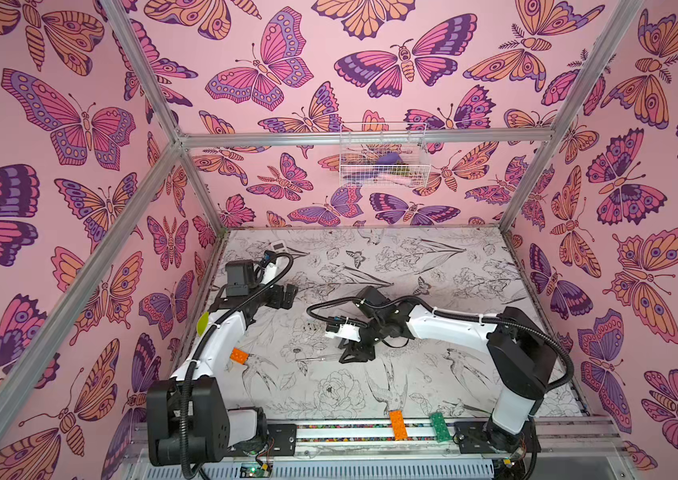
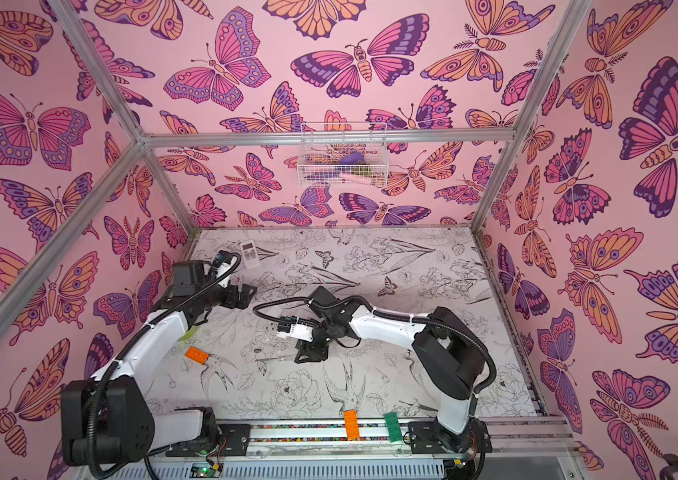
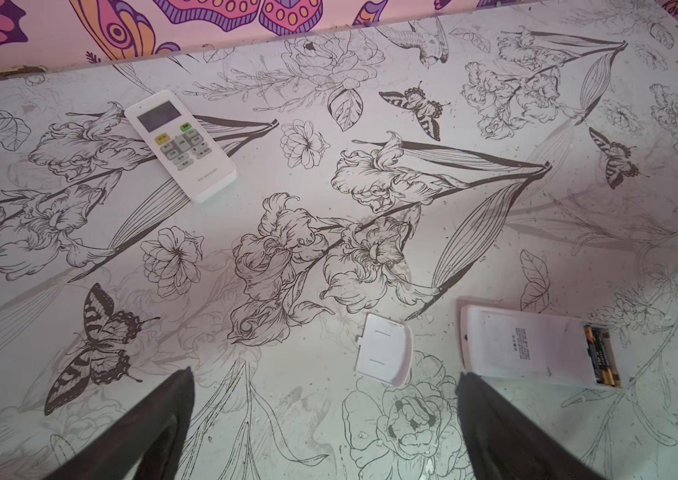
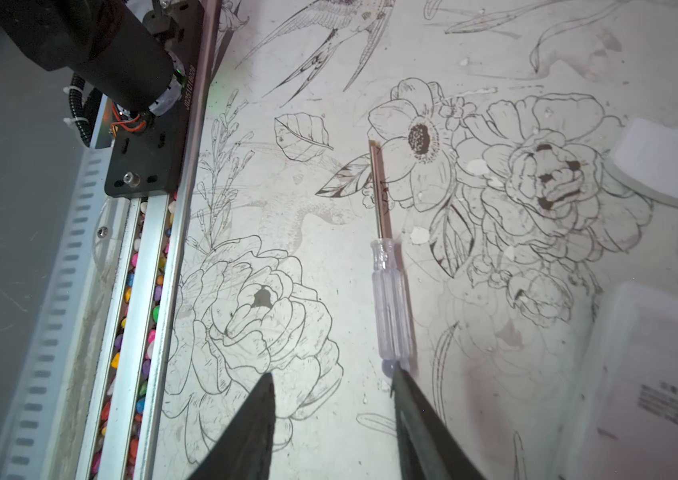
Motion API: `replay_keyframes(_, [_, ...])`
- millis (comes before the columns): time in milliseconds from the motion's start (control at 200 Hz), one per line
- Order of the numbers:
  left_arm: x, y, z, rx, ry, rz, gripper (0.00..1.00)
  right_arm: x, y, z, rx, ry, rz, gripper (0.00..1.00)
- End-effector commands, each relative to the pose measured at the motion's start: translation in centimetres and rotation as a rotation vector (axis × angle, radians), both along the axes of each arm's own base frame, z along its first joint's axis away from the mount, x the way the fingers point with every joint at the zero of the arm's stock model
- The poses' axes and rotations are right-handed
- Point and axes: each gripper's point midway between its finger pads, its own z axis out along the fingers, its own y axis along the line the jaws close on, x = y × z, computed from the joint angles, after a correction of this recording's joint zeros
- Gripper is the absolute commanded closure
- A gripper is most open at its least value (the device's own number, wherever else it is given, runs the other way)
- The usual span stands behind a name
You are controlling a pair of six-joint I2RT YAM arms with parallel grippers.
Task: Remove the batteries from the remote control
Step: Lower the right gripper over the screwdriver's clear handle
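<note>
Walls (image 1: pixel 329 83): pink, printed with large butterflies, closing in three sides of the work area.
Table (image 1: pixel 433 257): pale surface covered with black line drawings of flowers, birds and butterflies.
Right arm (image 1: pixel 449 326): reaches across the middle of the table; in both top views it hides the face-down remote.
Wire basket (image 1: pixel 383 156): white, hung on the back wall above the table.
Rail (image 1: pixel 329 432): along the table's near edge, with a second orange brick (image 1: pixel 397 424) and a green brick (image 1: pixel 438 426) lying across it.
Left gripper (image 3: pixel 325 372): jaws spread wide and holding nothing, above the table near the battery cover.
Right gripper (image 4: pixel 333 374): jaws parted with nothing between them; one fingertip (image 4: pixel 401 380) is at the end of the screwdriver's handle.
Face-up remote (image 3: pixel 181 145): white, with a grey screen and buttons, near the table's far left corner.
Face-down remote (image 3: pixel 532 349): white, back upward, battery compartment uncovered at one end.
Battery cover (image 3: pixel 385 349): small white panel lying loose just beside the face-down remote.
Screwdriver (image 4: pixel 389 299): thin metal shaft and clear handle, flat on the table.
Orange brick (image 1: pixel 239 355): on the table beside the left arm.
Batteries (image 3: pixel 601 357): slim black cells with gold-orange bands, seemingly two side by side, seated in the open compartment.
</note>
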Motion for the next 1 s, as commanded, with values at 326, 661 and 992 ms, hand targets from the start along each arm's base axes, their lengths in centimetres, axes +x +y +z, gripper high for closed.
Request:
replay_keyframes(326, [-0.6, -0.2, 0.1, -0.024, -0.009, -0.029, 0.00, -0.1, 0.6, -5.2, -0.075, -0.071, 0.059, 0.55])
replay_keyframes(661, [-0.9, 0.1, 1.5, -0.039, -0.057, -0.026, 0.00, 1.2, 0.6, -7.4, -0.090, -0.132, 0.007, 0.60])
replay_keyframes(992, [-1.1, 0.5, 1.6, -0.056, -0.050, -0.008, 0.00, -0.7, 0.4, -4.4, -0.074, -0.136, 0.156, 0.60])
